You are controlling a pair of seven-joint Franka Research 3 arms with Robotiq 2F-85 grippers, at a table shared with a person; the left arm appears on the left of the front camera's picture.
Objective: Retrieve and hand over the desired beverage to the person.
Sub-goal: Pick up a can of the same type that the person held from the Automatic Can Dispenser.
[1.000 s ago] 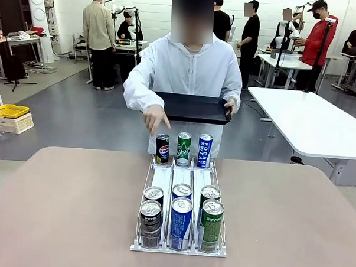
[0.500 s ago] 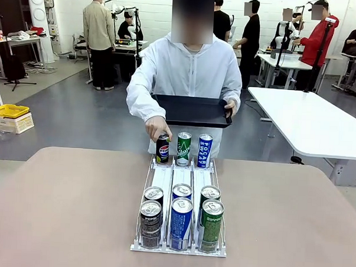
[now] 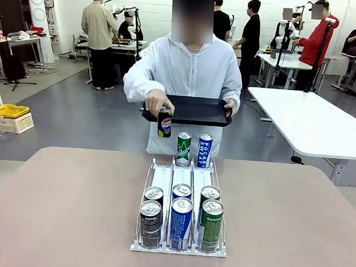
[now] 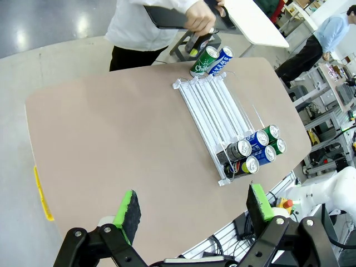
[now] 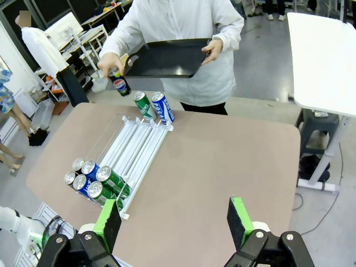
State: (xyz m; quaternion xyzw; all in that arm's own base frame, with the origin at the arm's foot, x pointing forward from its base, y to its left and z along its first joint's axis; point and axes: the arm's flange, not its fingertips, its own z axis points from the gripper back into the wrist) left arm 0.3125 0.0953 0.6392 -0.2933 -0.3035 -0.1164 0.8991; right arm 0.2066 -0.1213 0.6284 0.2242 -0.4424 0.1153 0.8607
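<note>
While the person (image 3: 189, 72) holds a Pepsi can (image 3: 164, 124) beside the tray (image 3: 197, 110), robot has fetched nothing | left gripper (image 4: 193, 192), right gripper (image 5: 175, 203): jaws spread, empty, over table (image 3: 56, 211) | Pepsis (image 3: 150, 218) untouched at rack (image 3: 162, 177) near end | pickup, handover left.

The left gripper (image 4: 193, 204) hangs wide open above the desk (image 4: 111, 139). A clear rack (image 4: 214, 108) carries cans (image 4: 253, 153) at both ends. Beyond it the person (image 4: 136, 28) holds a black tray (image 4: 169, 16).

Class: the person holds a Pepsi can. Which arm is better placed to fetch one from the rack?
Probably left: the rack's Pepsi cans stand in its left lane; the left pincer is open.
</note>
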